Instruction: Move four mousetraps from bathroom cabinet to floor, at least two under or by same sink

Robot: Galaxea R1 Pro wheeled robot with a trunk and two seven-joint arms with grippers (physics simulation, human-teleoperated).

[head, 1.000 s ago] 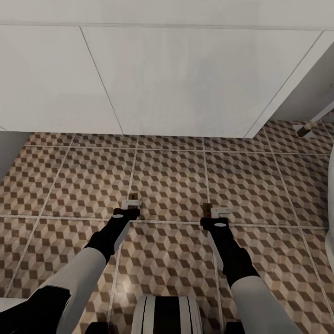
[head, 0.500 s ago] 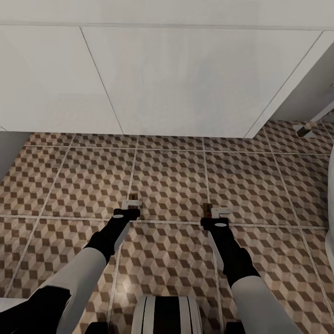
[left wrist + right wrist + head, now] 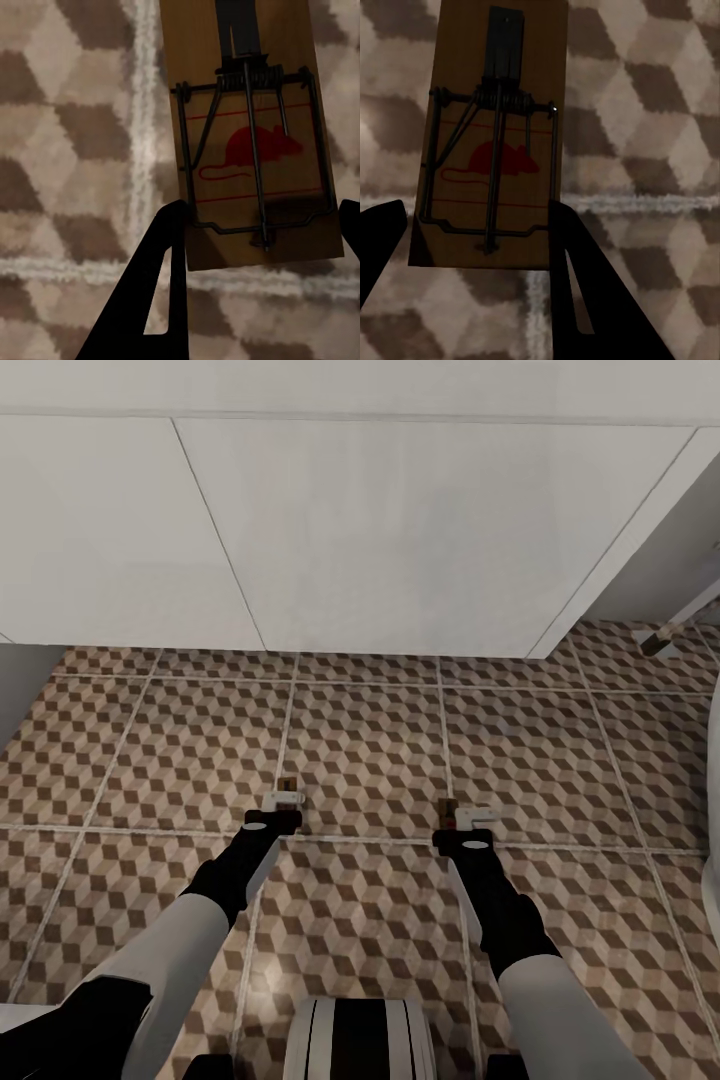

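White vanity (image 3: pixel 380 530) across the far side, two door fronts facing the robot, standing on the cube-patterned bathroom floor (image 3: pixel 370 740). No brand or readable writing anywhere; only a red mouse outline and red lines printed on each trap board. Out from the vanity front, both arms held well above the tiles. Left gripper (image 3: pixel 283 801) set around a mousetrap (image 3: pixel 251 135), one dark finger (image 3: pixel 157 285) against the board's long edge, the other at the opposite edge: pinching it. Right gripper (image 3: pixel 458 819) likewise closed on a second mousetrap (image 3: pixel 495 142), fingers (image 3: pixel 585 285) at both sides. Grey-handled object (image 3: pixel 680 620) lying beyond the vanity's right corner. Nothing between traps and vanity.
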